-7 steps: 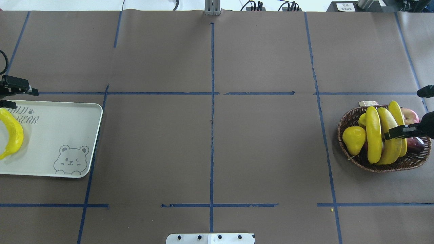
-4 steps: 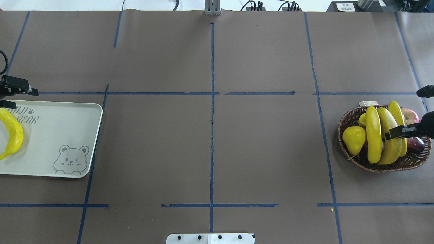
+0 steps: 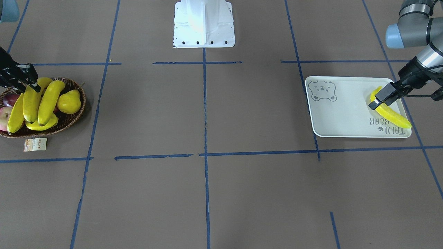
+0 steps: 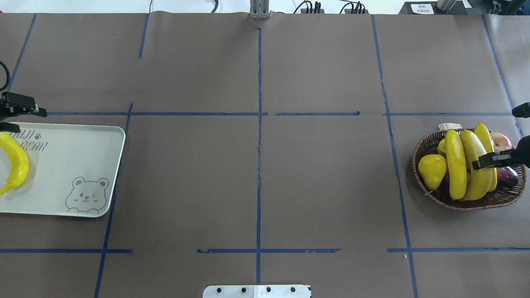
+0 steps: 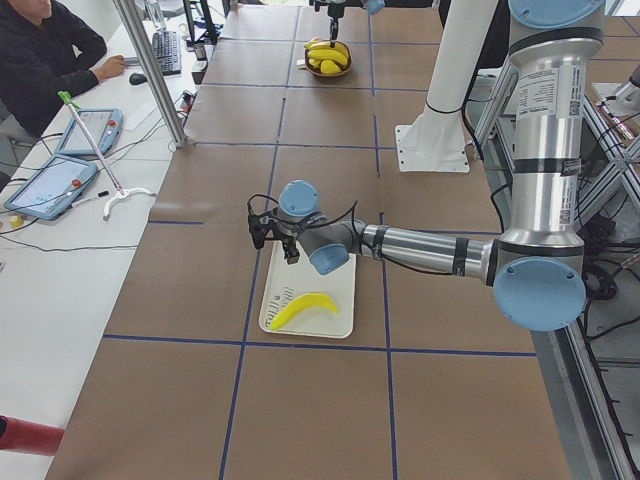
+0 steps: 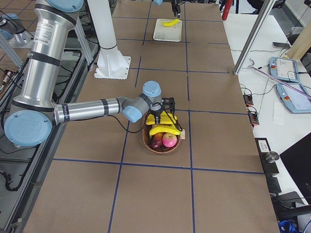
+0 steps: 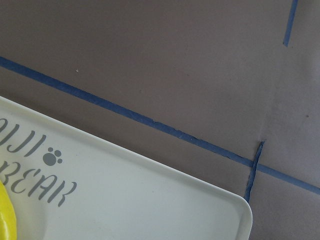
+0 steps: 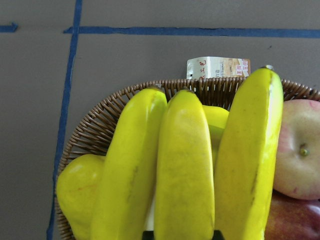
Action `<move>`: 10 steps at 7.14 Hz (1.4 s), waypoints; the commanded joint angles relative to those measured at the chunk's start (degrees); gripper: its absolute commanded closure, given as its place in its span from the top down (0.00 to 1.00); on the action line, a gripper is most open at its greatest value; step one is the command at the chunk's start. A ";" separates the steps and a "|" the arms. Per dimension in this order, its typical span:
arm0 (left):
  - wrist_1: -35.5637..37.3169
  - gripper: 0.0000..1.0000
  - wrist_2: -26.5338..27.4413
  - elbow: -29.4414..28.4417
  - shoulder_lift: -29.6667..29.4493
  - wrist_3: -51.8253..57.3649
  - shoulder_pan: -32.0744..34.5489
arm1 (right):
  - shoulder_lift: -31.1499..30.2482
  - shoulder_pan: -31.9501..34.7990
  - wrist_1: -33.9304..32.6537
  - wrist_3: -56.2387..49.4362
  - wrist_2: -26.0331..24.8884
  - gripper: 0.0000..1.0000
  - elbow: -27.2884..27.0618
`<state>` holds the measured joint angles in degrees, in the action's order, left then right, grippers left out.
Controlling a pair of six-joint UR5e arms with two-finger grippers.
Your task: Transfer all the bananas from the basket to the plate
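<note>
The middle banana point(image 8: 182, 165), lying lengthwise away from the robot, is gripped between the right gripper's point(image 4: 482, 162) fingers point(image 4: 499, 158).

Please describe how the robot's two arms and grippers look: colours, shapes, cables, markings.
The left arm and right arm are silver-grey tubes with light blue round joint caps and small printed labels. The left gripper and right gripper are black, each with two straight fingers. Thin black cables loop at both wrists.
</note>
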<state>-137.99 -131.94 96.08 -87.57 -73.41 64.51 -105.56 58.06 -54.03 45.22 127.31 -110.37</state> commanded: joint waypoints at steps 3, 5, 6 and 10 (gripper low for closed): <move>0.00 1.00 -0.07 1.39 0.38 -1.47 0.00 | -0.17 20.37 -0.29 -2.49 15.21 0.01 -1.87; 0.00 1.00 -0.16 1.56 0.38 -1.47 -0.09 | 0.44 23.06 -0.81 -2.59 18.84 0.00 -5.10; 0.00 1.00 -0.16 1.65 -0.23 -1.73 -0.44 | 5.92 20.19 -2.03 -1.81 18.16 0.00 -5.21; -0.44 1.00 0.02 2.00 -13.90 -18.37 -7.27 | 28.69 -6.93 -3.71 25.56 0.98 0.00 -5.03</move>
<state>-138.38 -131.97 98.12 -96.17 -85.17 59.87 -83.36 59.77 -57.68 62.12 135.27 -115.38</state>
